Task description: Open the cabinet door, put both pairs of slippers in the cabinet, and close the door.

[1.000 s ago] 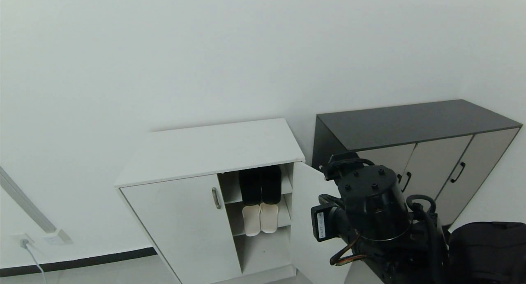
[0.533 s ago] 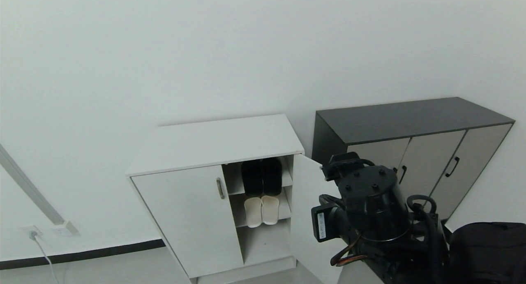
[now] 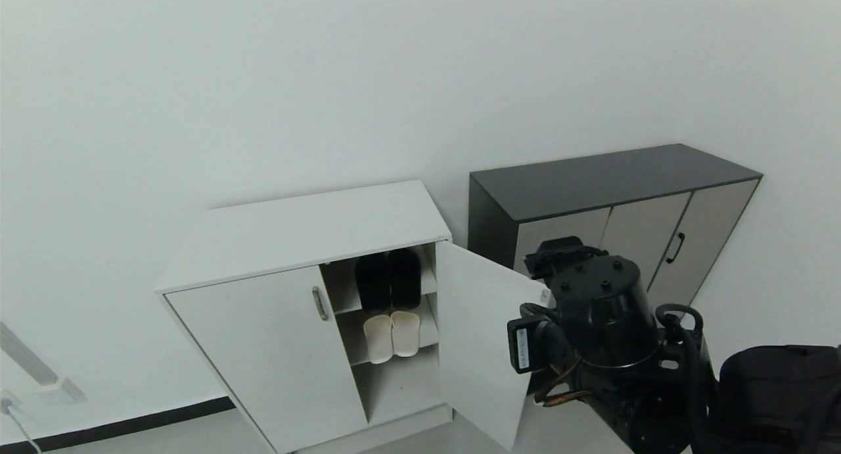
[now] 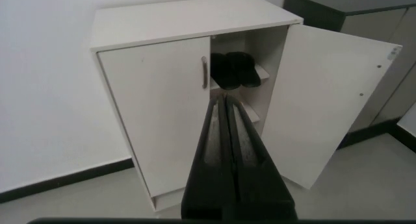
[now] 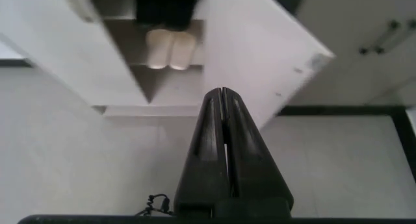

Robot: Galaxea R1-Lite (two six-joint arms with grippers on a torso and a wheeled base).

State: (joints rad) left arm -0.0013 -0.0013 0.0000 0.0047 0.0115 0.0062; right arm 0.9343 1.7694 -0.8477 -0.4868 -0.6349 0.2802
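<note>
The white cabinet stands against the wall with its right door swung open and its left door closed. A black pair of slippers lies on the upper shelf, and a white pair of slippers on the shelf below. My left gripper is shut and empty, held off in front of the cabinet, facing the black slippers. My right gripper is shut and empty too, above the floor, short of the open door and the white slippers.
A dark-topped cabinet with grey doors stands right of the white one, just behind the open door. A black skirting strip runs along the wall at floor level. A wall socket with a cord is at the far left.
The whole head view has shifted: both cabinets now lie further left in the picture and the open door shows broader. The slippers have stayed on their shelves.
</note>
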